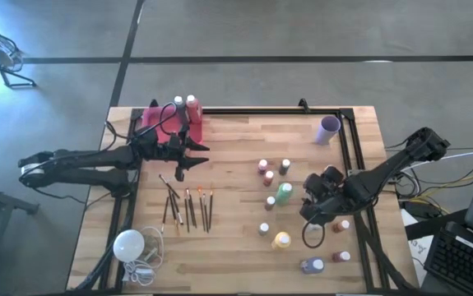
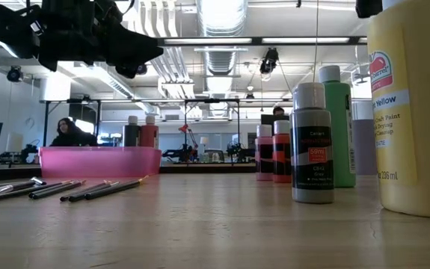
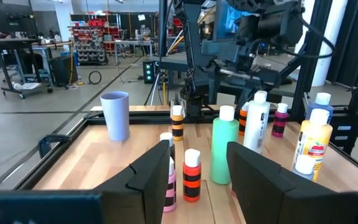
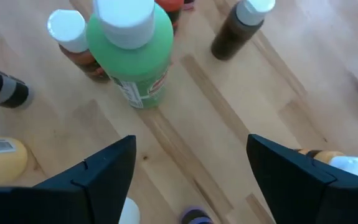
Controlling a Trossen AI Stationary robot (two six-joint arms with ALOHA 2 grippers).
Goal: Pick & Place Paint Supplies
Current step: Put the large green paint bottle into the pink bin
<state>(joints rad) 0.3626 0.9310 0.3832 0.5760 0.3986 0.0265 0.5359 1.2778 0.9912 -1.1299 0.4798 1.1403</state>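
Jaws of the right gripper (image 4: 191,177) stand spread and empty above the table (image 1: 236,247), beside the green bottle (image 4: 132,53) among the scattered paint bottles. Left gripper (image 3: 197,177) jaws gape empty too, over the brushes (image 1: 187,210). Farther back, two bottles stand in the pink tray (image 1: 150,119).

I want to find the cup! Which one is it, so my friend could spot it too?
Look at the wooden table, at its far corner on the right arm's side, just inside the black frame. The cup stands alone there: pale purple, open-topped, with no white cap, unlike the paint bottles.
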